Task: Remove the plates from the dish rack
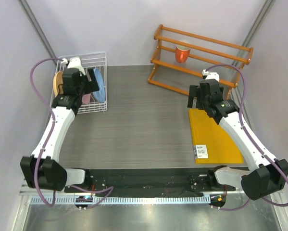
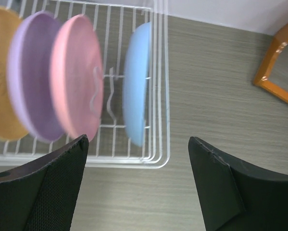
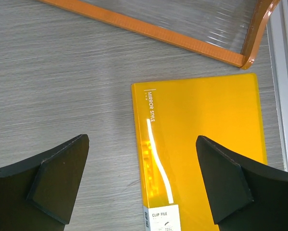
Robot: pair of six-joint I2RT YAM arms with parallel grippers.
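The four plates [image 2: 76, 77] stood on edge in a row inside the dish rack [image 2: 134, 161], faces turned along the row, the left gripper [image 2: 136, 144] spread wide just outside it, the right gripper [image 3: 141, 142] also spread, well away.

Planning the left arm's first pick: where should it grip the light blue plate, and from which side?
Probably its top rim, from above, pinching both faces: the light blue plate stands on edge in the dish rack, outermost, with a gap to the pink plate.
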